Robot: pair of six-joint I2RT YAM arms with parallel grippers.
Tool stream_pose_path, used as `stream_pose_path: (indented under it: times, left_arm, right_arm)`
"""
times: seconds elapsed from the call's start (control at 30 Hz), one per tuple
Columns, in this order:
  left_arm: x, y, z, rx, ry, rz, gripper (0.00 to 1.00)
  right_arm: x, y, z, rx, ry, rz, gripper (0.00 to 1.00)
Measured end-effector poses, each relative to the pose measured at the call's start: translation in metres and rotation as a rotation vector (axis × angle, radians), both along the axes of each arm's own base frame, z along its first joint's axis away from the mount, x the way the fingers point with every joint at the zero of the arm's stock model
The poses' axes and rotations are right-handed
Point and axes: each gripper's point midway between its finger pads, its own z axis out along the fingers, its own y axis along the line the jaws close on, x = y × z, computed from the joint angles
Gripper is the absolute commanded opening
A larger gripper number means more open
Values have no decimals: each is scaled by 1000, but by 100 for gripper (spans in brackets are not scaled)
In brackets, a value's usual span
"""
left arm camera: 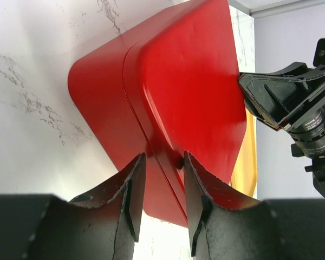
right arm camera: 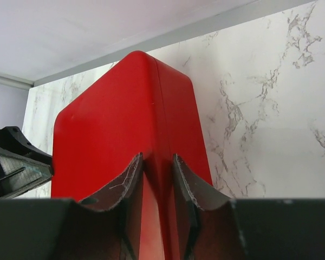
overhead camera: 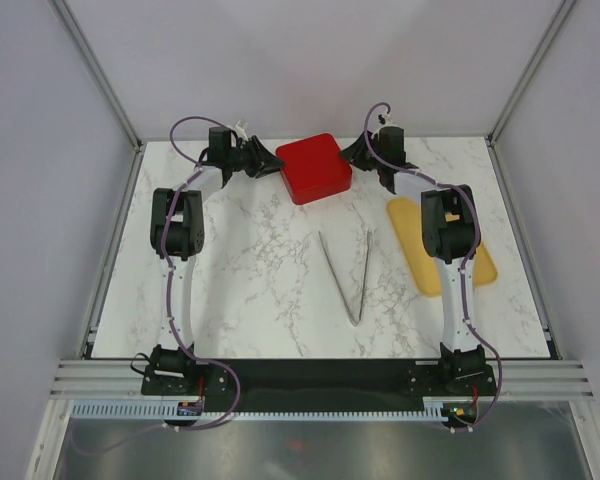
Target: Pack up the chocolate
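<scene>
No chocolate pieces show in any view. The red box (overhead camera: 314, 167) sits closed with its lid on at the back middle of the table. My left gripper (overhead camera: 271, 162) is at the box's left edge. In the left wrist view, my left gripper (left arm camera: 163, 158) has its jaws narrowly apart, straddling the lid seam of the box (left arm camera: 173, 81), with the tips touching it. My right gripper (overhead camera: 357, 153) is at the box's right corner. In the right wrist view, my right gripper (right arm camera: 157, 158) is closed over the box's edge (right arm camera: 114, 124), and red fills the gap.
A flat yellow tray (overhead camera: 422, 262) lies at the right, partly under my right arm, and also shows in the left wrist view (left arm camera: 249, 162). Metal tongs (overhead camera: 346, 277) lie open in a V at the middle of the marble table. Walls enclose the back and sides.
</scene>
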Motion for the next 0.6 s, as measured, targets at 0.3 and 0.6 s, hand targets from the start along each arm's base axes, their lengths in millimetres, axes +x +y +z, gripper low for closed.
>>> stream_pose_path:
  times: [0.3,0.6]
  left_arm:
    - [-2,2,1,15,14,9,44]
    - [-6,10,4,64,37,28,56]
  right_arm:
    - [-5,-6,-1,-60,40,-30,62]
    - [-7,-35,4,-102,95,-48,58]
